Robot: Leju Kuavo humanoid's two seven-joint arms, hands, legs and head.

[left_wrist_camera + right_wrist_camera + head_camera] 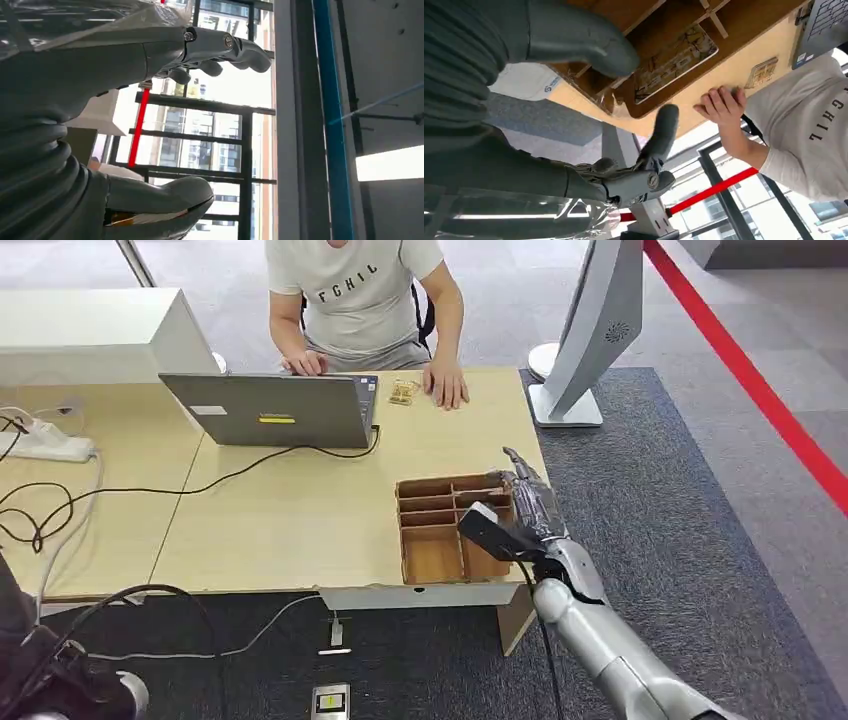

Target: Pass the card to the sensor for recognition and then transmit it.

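Hangs over the wooden box at the front right corner of the desk: right hand, fingers spread wide, holding nothing. Looks ready to reach down.

Lies flat in one slot of the box, right under those fingers: the card. Not picked up yet. Kept in a slot, likely so it stays put and is easy to find.

Sticks out under the front edge, just beside the box: a white flat part, maybe the sensor, hard to tell.

Held away from the desk, with nothing in it and thumb apart from fingers: left hand.

Rests on the far edge, well apart from the box: a person's hand, likely waiting for the card.
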